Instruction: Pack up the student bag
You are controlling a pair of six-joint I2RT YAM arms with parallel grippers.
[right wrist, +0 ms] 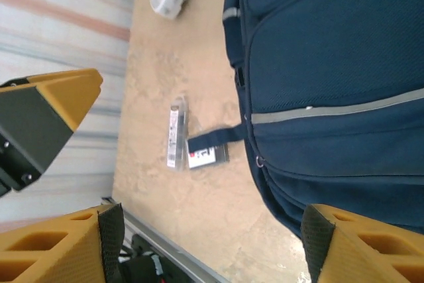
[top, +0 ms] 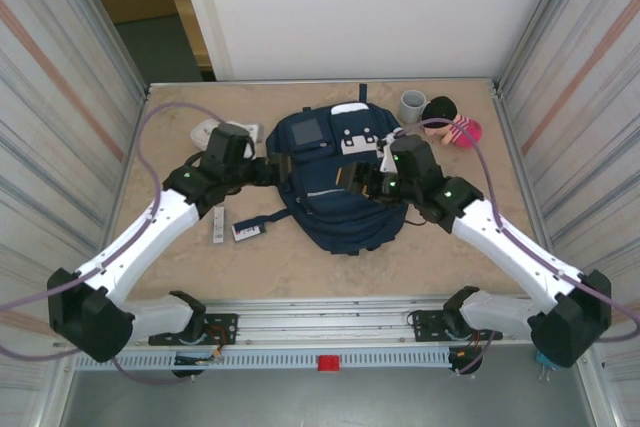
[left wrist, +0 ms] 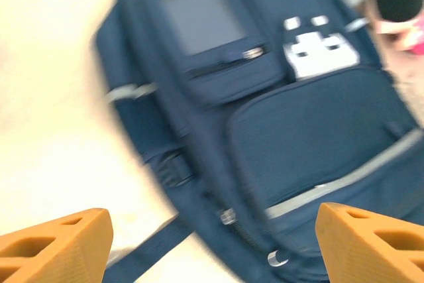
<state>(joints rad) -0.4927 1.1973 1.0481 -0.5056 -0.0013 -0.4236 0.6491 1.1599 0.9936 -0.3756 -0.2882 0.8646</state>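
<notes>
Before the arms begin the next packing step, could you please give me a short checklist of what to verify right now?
1. Left tool open and empty: ok.
2. Right tool open and empty: ok.
3. Navy backpack lying flat on the table: ok.
4. A compartment open for packing: not ok, none visibly unzipped.
5. Card clear of the strap: cannot tell, they appear to meet.

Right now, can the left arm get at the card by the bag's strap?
Probably yes. The card lies flat on the table beside the student bag, close to the open, empty left gripper; only a strap end lies at its edge.
</notes>
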